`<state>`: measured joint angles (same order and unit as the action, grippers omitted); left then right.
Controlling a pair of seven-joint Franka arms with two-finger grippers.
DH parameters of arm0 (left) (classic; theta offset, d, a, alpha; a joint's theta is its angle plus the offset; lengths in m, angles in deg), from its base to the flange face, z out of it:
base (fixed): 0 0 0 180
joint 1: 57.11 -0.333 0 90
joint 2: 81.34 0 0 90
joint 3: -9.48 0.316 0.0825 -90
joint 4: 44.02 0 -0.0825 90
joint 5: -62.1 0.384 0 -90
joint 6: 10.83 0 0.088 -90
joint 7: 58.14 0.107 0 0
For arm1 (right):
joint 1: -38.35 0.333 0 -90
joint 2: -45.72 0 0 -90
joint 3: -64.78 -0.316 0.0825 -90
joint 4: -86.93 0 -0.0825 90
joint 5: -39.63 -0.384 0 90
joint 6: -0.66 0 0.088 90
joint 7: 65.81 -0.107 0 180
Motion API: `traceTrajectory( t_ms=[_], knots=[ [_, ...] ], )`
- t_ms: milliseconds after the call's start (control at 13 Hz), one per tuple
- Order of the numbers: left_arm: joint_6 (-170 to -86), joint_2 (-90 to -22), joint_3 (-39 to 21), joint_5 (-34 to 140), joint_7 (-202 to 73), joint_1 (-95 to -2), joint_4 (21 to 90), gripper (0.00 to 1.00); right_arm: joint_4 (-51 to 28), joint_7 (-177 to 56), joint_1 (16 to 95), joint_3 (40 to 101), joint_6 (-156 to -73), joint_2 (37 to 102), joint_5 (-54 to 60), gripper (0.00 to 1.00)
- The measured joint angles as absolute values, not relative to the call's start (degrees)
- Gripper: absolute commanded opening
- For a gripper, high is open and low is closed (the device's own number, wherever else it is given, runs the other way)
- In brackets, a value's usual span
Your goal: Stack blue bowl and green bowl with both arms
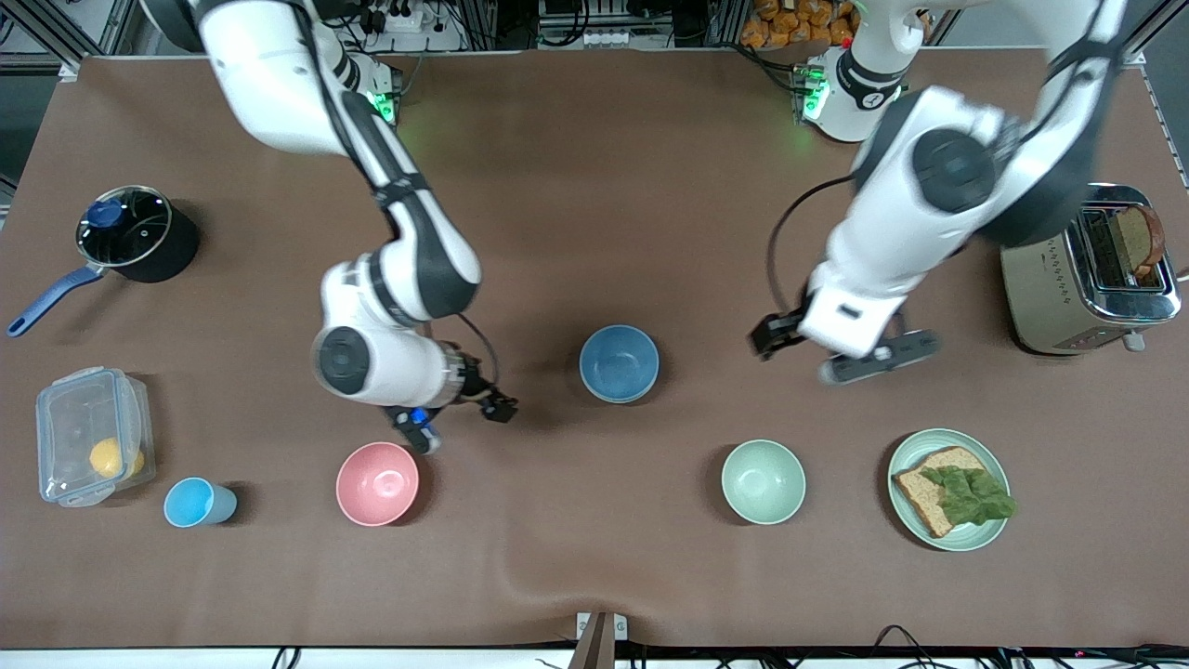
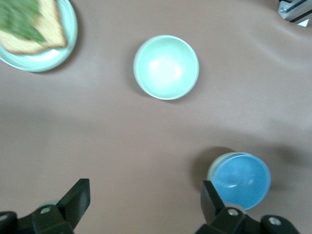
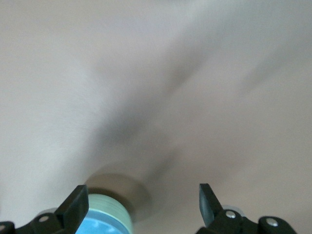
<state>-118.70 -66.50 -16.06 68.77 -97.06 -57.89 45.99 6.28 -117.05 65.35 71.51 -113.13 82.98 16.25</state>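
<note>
Black fingers of the left pincer (image 1: pixel 790 336) stand wide apart and hold nothing, hanging over bare table (image 1: pixel 594 186) between the blue bowl (image 1: pixel 619 363) and the toaster (image 1: pixel 1089 279). In the left wrist view the blue bowl (image 2: pixel 240 180) shows a pale green rim around it, so it appears to sit nested in a green bowl (image 2: pixel 214 171); both stand upright near the table's middle. A second green bowl (image 1: pixel 764 481), empty and upright, sits nearer to the front camera, well apart from the blue one and beside a pale green plate (image 1: pixel 949 489) that carries a slice of brown bread (image 1: pixel 934 488) topped with a lettuce leaf (image 1: pixel 973 493).

The right pincer (image 1: pixel 460 420) is also spread apart and empty, hovering above bare table between the blue bowl and the pink bowl (image 1: pixel 377 483), which is empty. Toward the right arm's end of the table lie a light-blue cup (image 1: pixel 199 502), a clear lidded box (image 1: pixel 91 446) with a yellow fruit (image 1: pixel 110 457) inside, and a black pot (image 1: pixel 139 234) with a glass lid and blue handle. The toaster holds a slice of brown bread in one slot.
</note>
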Motion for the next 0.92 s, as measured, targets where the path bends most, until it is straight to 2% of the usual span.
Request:
traceTrajectory(
  t_ms=[231, 462, 769, 923],
  knots=[
    [-107.8, -74.0, -16.0, 66.0, -84.7, -65.5, 45.9, 1.0, -1.3, -96.2, 58.3, 72.4, -110.9, 73.7, 17.4, 1.0],
    [-103.9, -78.6, -14.8, 63.6, -76.2, -70.0, 45.9, 1.0, -9.1, -81.4, 52.0, 73.2, -106.5, 65.2, 24.4, 1.0],
    [-103.7, -79.3, -1.4, 63.0, -71.2, -60.1, 45.9, 1.0, -11.8, -65.6, 42.8, 73.2, -96.8, 52.9, 30.8, 1.0],
    [-103.6, -79.5, 0.6, 63.0, -71.2, -57.9, 45.7, 1.0, -12.1, -62.4, 40.6, 73.2, -93.8, 48.4, 33.0, 1.0]
  ],
)
